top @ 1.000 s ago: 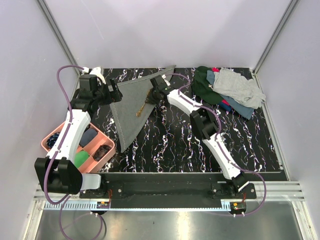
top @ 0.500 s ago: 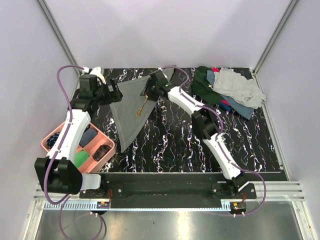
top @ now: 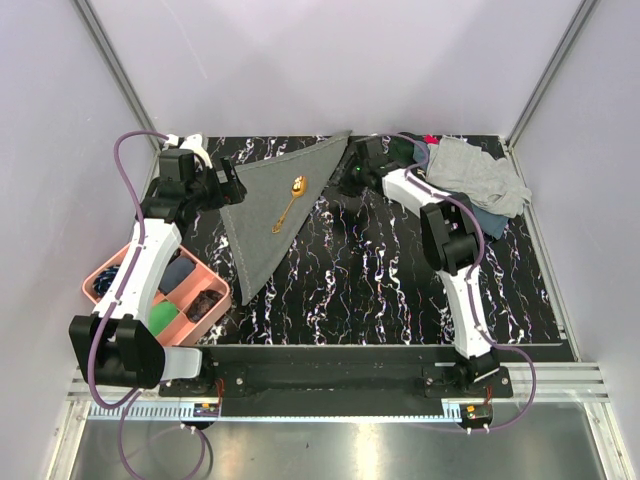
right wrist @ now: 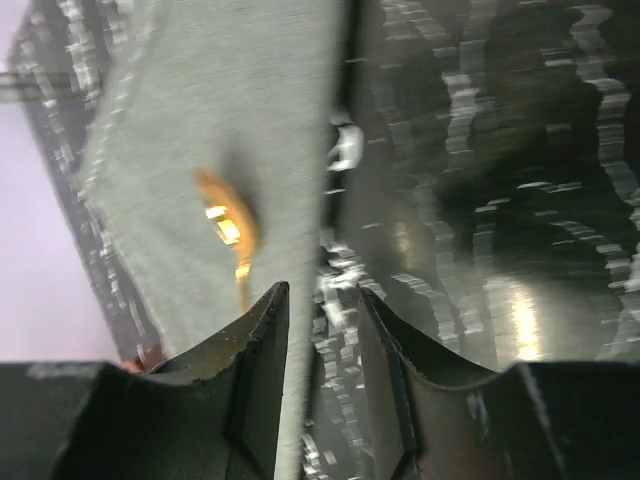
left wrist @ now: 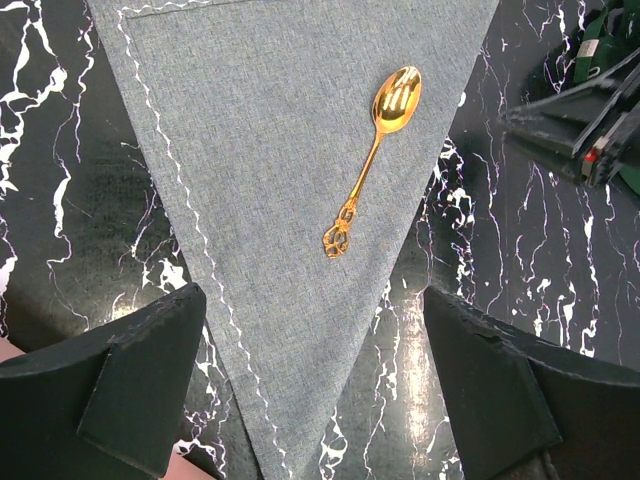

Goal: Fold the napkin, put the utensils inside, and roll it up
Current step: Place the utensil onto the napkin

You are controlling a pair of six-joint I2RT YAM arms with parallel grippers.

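Note:
The grey napkin [top: 262, 215] lies folded into a triangle on the black marble table, its tip toward the near side; it fills the left wrist view [left wrist: 270, 150]. One gold spoon [top: 290, 203] rests on it, bowl toward the back [left wrist: 372, 155]. My left gripper [top: 227, 187] hovers over the napkin's left edge, wide open [left wrist: 315, 385] and empty. My right gripper [top: 352, 178] hangs just right of the napkin's far corner, its fingers [right wrist: 255, 390] a narrow gap apart with nothing between them [right wrist: 322, 300]. In the right wrist view the spoon [right wrist: 228, 225] is blurred on the napkin [right wrist: 200, 130].
A pink bin [top: 122, 262] with compartments of small items sits at the left near edge. A heap of green, light-grey and blue cloths [top: 460, 178] lies at the back right. Pale walls close in the table at the back and on both sides.
The right gripper has let go of the spoon, which now lies flat on the napkin, and has swung right off the cloth. The left arm has stayed still.

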